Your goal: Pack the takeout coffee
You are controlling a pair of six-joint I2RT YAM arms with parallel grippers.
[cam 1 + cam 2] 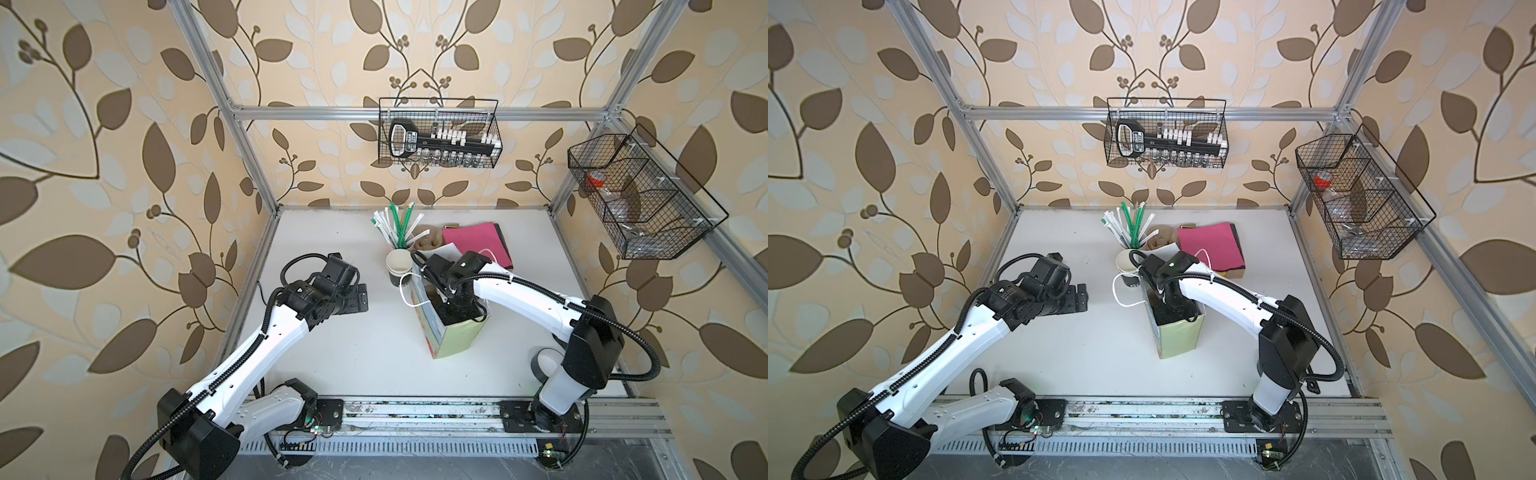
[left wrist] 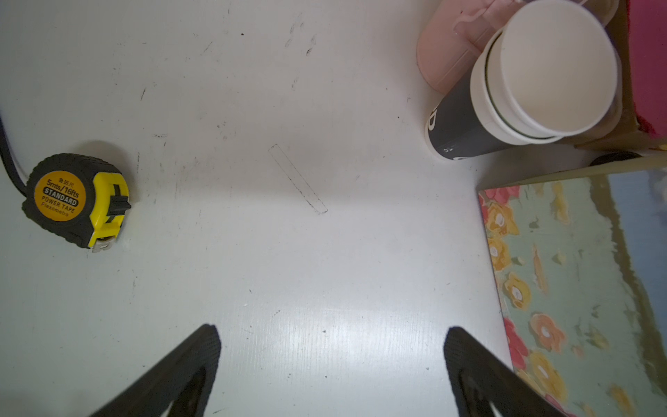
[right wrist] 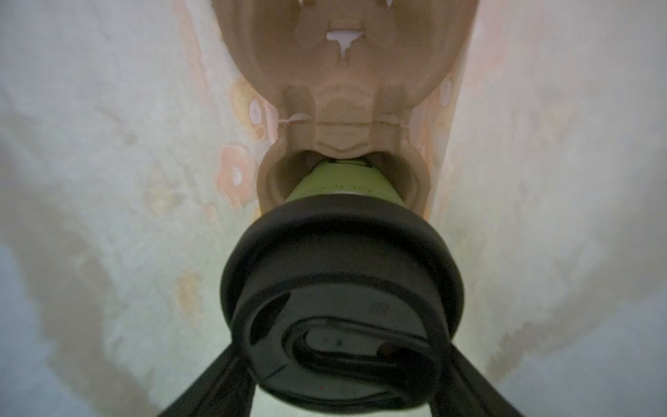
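Right gripper (image 3: 343,361) straddles your coffee cup (image 3: 339,180), grip unclear; left gripper (image 2: 332,330) wide. Probably light, crushable paper: hold it under the lid (image 3: 343,289).

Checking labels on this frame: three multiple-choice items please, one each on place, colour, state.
1. Where is the cup? A) on the table B) in the carrier inside the bag C) in a wall basket
2. Lid colour? A) white B) black C) pink
3. Left gripper? A) jaws open, empty B) shut on a cup C) shut on tape
Answers: 1 B, its base sits in a carrier socket between bag walls; 2 B, black in the right wrist view; 3 A, nothing lies between the jaws.
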